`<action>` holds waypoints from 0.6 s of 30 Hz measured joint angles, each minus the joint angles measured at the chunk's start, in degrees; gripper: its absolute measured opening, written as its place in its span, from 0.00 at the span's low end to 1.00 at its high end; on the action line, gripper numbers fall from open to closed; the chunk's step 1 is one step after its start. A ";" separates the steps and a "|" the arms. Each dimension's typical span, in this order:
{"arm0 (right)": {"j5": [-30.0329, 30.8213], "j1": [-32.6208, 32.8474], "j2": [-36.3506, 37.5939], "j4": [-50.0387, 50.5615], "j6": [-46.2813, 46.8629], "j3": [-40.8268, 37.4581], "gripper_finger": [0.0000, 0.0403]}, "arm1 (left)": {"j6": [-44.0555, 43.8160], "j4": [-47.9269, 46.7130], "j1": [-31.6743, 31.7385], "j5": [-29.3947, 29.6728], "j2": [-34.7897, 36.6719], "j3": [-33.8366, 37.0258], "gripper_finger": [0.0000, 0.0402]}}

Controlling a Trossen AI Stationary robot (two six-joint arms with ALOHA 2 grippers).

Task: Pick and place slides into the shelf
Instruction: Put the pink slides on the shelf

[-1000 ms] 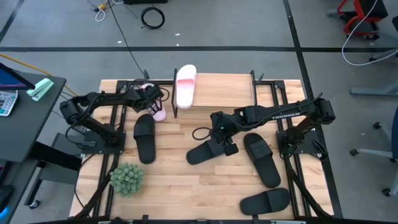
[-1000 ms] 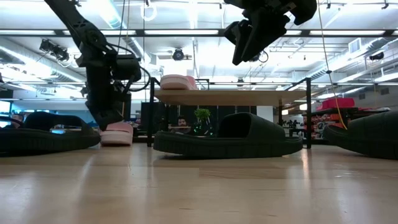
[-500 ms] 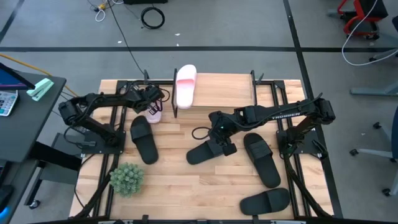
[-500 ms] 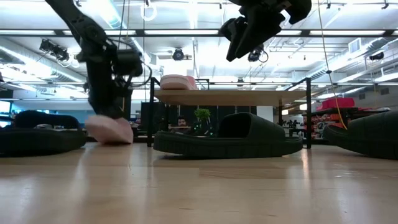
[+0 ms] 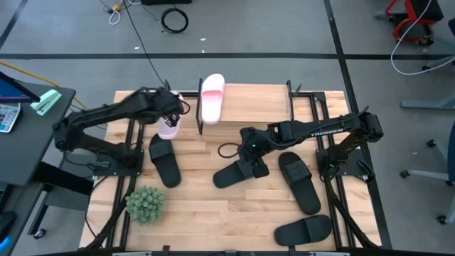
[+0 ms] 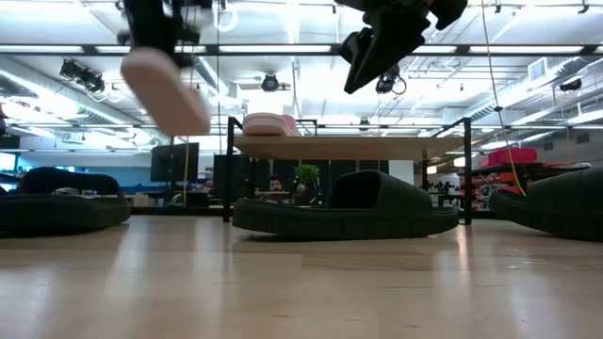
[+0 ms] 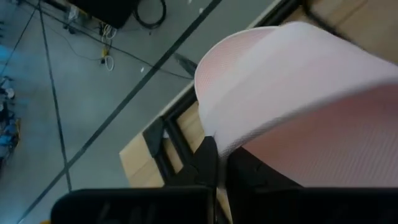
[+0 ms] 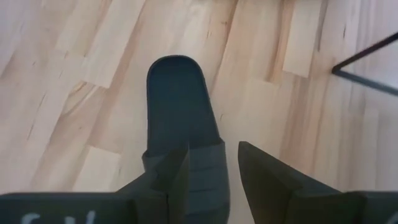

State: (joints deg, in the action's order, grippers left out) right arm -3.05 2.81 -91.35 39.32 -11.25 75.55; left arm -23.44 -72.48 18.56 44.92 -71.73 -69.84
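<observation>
My left gripper (image 6: 155,19) is shut on a pale pink slide (image 6: 168,89), (image 5: 169,125) and holds it high above the table's far left part. A second pink slide (image 5: 212,98) lies on the shelf's plank top (image 5: 259,102). My right gripper (image 8: 211,171) hangs open over a black slide (image 8: 180,106), (image 5: 238,173) that lies flat mid-table; its fingers stand above the strap and touch nothing. My left gripper pinches an edge of the pink slide (image 7: 217,146) between its two shut fingers, at the slide's strap. The fingers come from above. The slide is lifted clear of the table and hangs tilted below the gripper, lower end (image 6: 193,118) toward the shelf.
Three more black slides lie on the slatted tabletop: one at the left (image 5: 165,161), one at the right (image 5: 298,182), one at the near right (image 5: 304,229). A small green plant (image 5: 145,205) stands near left. The shelf's black legs (image 6: 228,169) stand at the far middle.
My left gripper has risen with the pink slide. The slide rested on the table a second ago; it now hangs tilted, clear of the table, its lower end about level with the shelf top. The black slide at the left has turned slightly.
</observation>
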 joint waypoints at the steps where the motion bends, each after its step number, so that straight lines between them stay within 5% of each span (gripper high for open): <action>1: 0.00 0.00 0.00 0.23 0.77 0.00 0.36 | -0.21 -1.30 -1.63 0.42 0.18 -2.57 0.04; 9: -0.09 0.00 0.00 8.76 10.55 0.02 0.36 | 11.09 12.04 -12.42 2.87 -0.74 -15.63 0.04; 18: -0.44 4.82 0.00 19.56 19.02 0.02 0.36 | 24.54 34.26 -9.71 3.05 -11.91 -15.72 0.04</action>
State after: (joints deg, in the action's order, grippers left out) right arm -3.49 7.63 -91.35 58.87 7.77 75.57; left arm 1.10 -38.23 8.85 47.97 -83.64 -85.56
